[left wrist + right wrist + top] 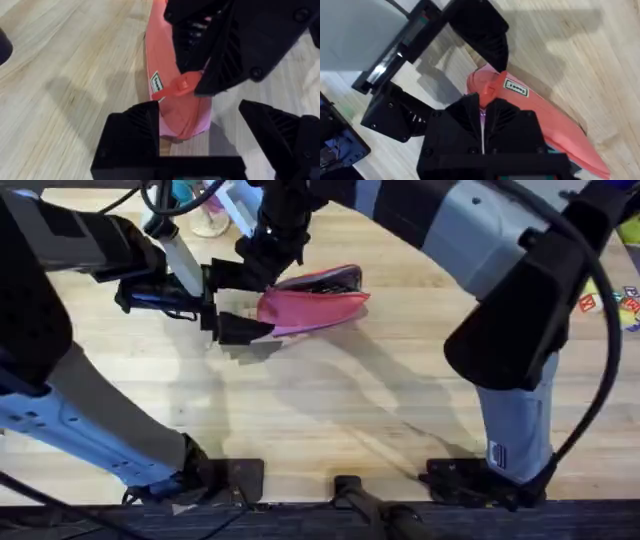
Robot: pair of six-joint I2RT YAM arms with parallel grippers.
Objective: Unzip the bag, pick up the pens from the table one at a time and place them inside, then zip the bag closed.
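Your work surface is the table (330, 410), a light wooden top of planks with clear grain, and both of your arms meet over its far left part. There you see the bag (315, 308), an oblong pouch of pink-red fabric; it lies on the wood with its upper edge gaping a little, so a dark inside shows along the far side. On its near end there is a small white label (157, 80) and a flat pink-red pull tab (172, 89), and the base of this end is a lighter pink. Your left gripper (200, 130) comes in low from the left, almost level with the table; its two black fingers stand wide apart, one on each side of the bag's end, and they do not press the fabric. Your right gripper (482, 107) reaches down from above across the middle, directly over the left one, and its black fingers are closed narrow on the pull tab, at the same end of the bag. The fingers have ribbed inner faces and a hard, matte look, while the bag looks soft and slightly folded. The right arm (500, 280) bends high under the camera, grey and black.
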